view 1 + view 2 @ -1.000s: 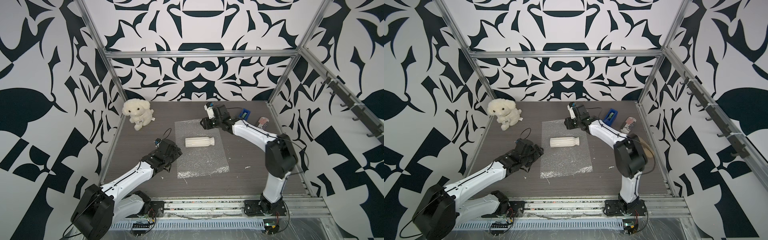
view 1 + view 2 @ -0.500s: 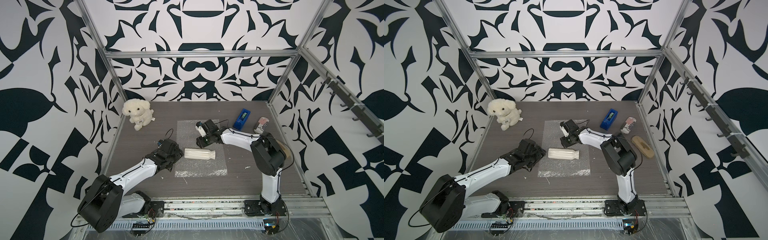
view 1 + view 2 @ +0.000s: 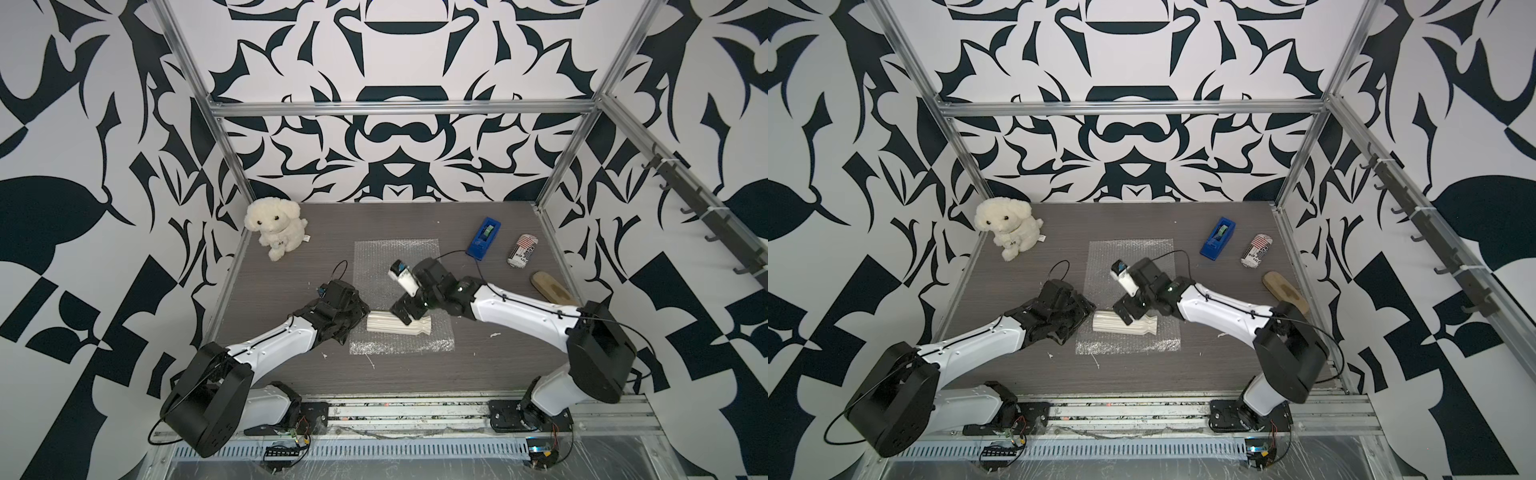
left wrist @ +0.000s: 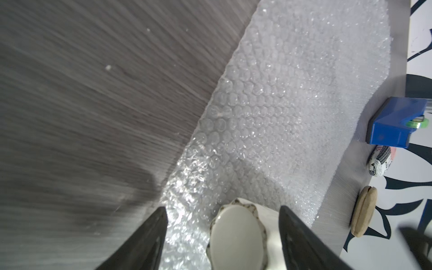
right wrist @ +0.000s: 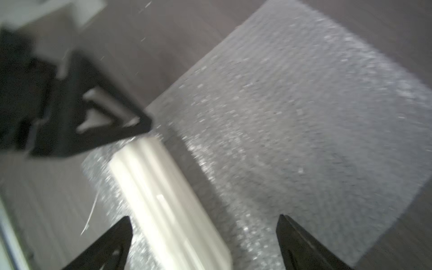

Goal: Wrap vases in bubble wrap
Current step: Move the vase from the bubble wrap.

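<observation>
Wider right jaws, now over vase (image 3: 380,326)

- Bench (image 3: 415,382): grey wood-grain board; looked matt and finely lined.
- Bubble wrap (image 3: 397,257): clear plastic film, glossy, pebbled with small bubbles; glinted where creased.
- Vase (image 3: 386,327): cream and ceramic-looking. The ribbed wall showed a soft sheen. In the left wrist view the base was smooth, its edge speckled and rough.
- Plush dog (image 3: 276,226): cream fleecy cloth.
- Tape dispenser (image 3: 482,239): blue hard plastic, smooth.
- Left claw (image 4: 222,207), right claw (image 5: 204,216): black plastic, matt.
- Cage rail (image 3: 399,109): bare metal, dull silver.
</observation>
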`<action>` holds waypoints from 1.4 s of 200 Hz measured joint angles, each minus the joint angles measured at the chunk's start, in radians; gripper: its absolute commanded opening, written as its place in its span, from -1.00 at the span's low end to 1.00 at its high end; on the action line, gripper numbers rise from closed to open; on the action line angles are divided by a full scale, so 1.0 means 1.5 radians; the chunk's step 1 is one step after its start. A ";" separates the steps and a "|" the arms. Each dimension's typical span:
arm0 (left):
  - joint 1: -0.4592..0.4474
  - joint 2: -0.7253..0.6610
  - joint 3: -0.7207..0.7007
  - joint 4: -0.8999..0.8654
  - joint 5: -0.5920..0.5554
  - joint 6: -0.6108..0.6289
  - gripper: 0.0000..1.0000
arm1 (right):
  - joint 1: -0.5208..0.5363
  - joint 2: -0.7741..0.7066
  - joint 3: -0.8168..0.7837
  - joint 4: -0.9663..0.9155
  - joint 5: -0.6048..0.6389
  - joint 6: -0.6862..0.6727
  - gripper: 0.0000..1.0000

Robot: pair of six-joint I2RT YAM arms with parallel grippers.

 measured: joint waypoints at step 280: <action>0.001 0.029 -0.003 0.028 0.005 0.006 0.59 | 0.028 0.083 -0.010 0.001 0.023 -0.390 0.21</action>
